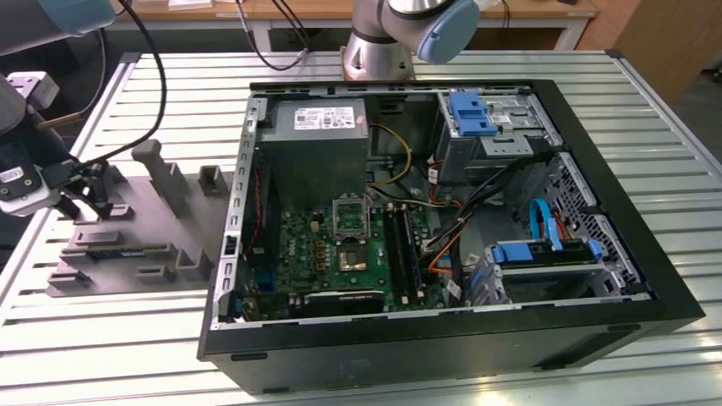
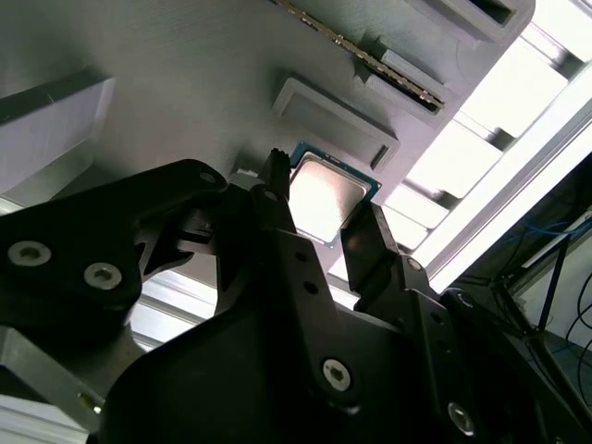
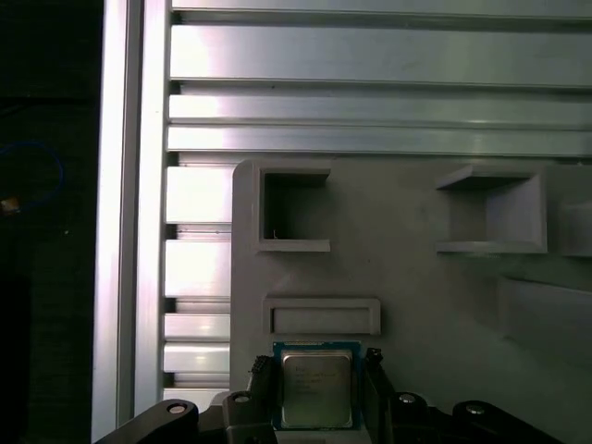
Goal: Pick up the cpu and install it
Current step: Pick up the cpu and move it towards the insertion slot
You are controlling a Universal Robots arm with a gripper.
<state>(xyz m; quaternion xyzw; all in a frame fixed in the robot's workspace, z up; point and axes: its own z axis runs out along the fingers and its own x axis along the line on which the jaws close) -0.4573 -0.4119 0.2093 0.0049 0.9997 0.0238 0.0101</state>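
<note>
Exterior view, gripper: the gripper (image 1: 90,196) hangs low over the grey tray (image 1: 147,216) at the exterior view's left edge, its tip down among the tray's moulded blocks.
Exterior view, target: the socket (image 1: 351,217) lies on the green board inside the open computer case (image 1: 451,342), well apart from the gripper, toward the exterior view's right. The case wall stands between them.
Second wrist view, cpu: the cpu (image 2: 328,196) lies flat on the tray with its silvery top up, directly between the two fingers (image 2: 277,211).
Second wrist view, grip: the fingers press against two opposite edges of the cpu, so I judge the gripper clamped onto it. Whether it has left its seat I cannot tell.
First wrist view, cpu: square, so no long axis. A finger sits flush against each side edge, and a narrow raised frame of the tray is just beside a free edge.
First wrist view, surroundings: the slatted table (image 3: 199,268) runs alongside the tray's rim.
</note>
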